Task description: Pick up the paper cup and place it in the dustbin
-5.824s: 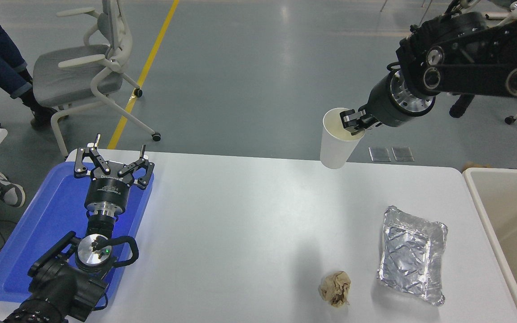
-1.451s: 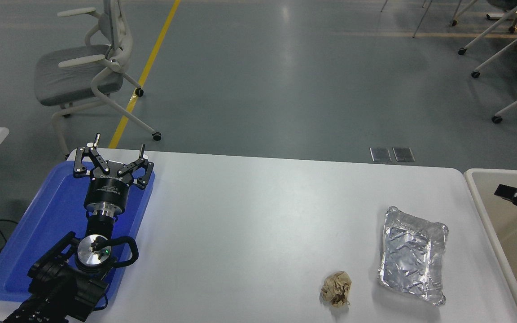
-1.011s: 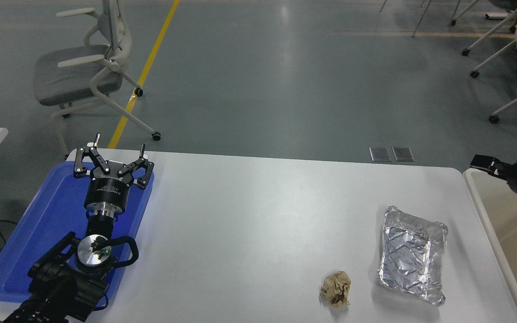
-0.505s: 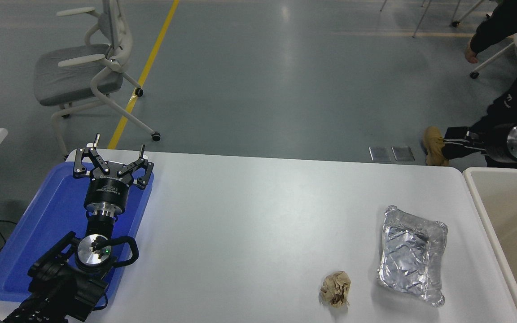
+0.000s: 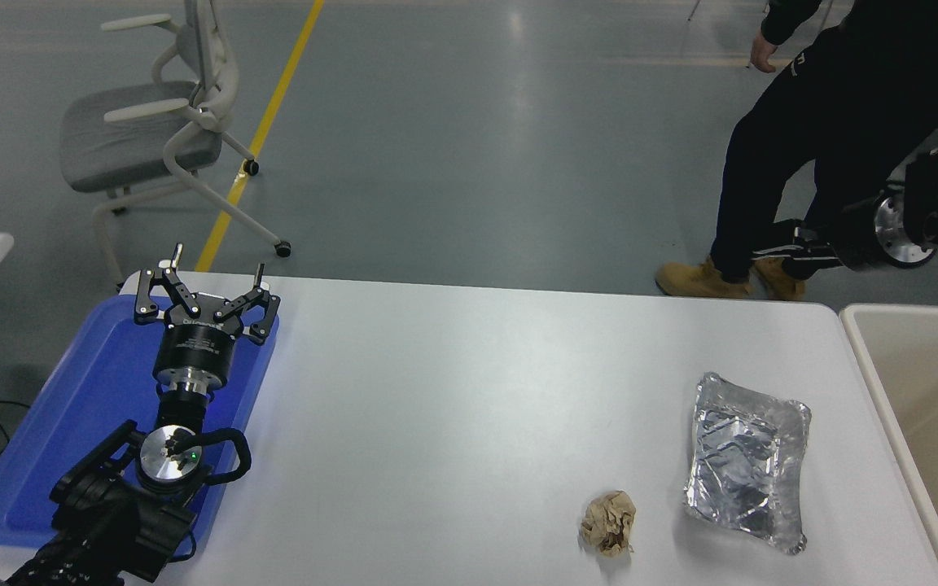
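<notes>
The white table (image 5: 469, 391) fills most of the view, and the dustbin (image 5: 860, 342) stands against its right end, below and just right of the right gripper (image 5: 795, 251). That placement probably lets waste go over the table edge straight into the bin. The blue tray (image 5: 70, 423) lies under the left gripper (image 5: 207, 295), which sits parked over it with its jaws spread wide and nothing between them, well clear of the working side.

A person (image 5: 827, 122) in dark clothes and tan boots is passing just behind the right gripper, at the table's far side. Against those dark trousers I cannot tell whether the right jaws are apart or closed, nor whether they carry anything.

The crinkled foil tray (image 5: 747, 460) rests on the table below the right gripper and slightly to its left, and the crumpled brown paper ball (image 5: 608, 522) lies just left of the tray.

The paper cup shows nowhere on the table; judging from that, it is likely inside the bin, beyond the visible part.
</notes>
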Robot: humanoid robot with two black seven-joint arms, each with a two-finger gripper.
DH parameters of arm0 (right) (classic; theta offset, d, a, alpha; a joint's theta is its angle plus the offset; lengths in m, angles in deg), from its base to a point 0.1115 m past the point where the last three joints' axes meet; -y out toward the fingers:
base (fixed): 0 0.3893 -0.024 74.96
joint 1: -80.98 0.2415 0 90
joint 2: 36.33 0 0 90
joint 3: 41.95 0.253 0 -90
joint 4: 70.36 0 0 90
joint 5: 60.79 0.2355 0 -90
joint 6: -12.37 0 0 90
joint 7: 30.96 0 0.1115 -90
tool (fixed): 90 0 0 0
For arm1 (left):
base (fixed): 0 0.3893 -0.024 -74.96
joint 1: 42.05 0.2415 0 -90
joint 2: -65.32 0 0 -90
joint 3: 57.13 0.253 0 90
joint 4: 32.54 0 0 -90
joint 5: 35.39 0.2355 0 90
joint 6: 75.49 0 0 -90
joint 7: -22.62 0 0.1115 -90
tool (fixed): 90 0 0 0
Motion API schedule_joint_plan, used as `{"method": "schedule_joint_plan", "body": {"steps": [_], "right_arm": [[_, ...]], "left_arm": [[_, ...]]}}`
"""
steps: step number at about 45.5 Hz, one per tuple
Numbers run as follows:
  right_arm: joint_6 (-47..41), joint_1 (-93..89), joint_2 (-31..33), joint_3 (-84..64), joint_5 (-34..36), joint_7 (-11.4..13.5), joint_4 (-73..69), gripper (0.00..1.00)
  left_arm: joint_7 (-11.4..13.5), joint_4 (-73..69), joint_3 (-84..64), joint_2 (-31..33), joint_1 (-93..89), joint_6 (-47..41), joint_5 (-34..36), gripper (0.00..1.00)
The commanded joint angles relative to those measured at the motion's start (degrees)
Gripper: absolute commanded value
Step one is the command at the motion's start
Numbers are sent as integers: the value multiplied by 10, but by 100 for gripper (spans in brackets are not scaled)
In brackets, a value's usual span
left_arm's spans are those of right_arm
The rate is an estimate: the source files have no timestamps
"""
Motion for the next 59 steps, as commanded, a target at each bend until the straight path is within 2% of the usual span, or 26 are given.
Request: {"method": "schedule_joint_plan", "body": {"steps": [1, 15, 26, 35, 46, 52, 59], "right_arm": [[4, 93, -26, -35, 1, 0, -172, 100], [-4, 143, -67, -32, 15, 0, -249, 100], [-55, 195, -70, -32, 104, -1, -301, 100], [-62, 220, -69, -35, 172, -1, -314, 100], [-72, 239, -67, -101, 166, -2, -352, 100], [-69, 256, -65, -154, 116, -2, -363, 100], [-68, 259, -44, -164, 107, -3, -363, 100]], "left_arm": [[0, 0, 0, 0, 0, 0, 0, 100], [0, 0, 0, 0, 0, -1, 0, 100], [0, 0, 0, 0, 0, -1, 0, 100], [0, 0, 0, 0, 0, 0, 0, 100], [0, 0, 0, 0, 0, 0, 0, 100], [0, 0, 0, 0, 0, -1, 0, 100], [0, 0, 0, 0, 0, -1, 0, 100]]}}
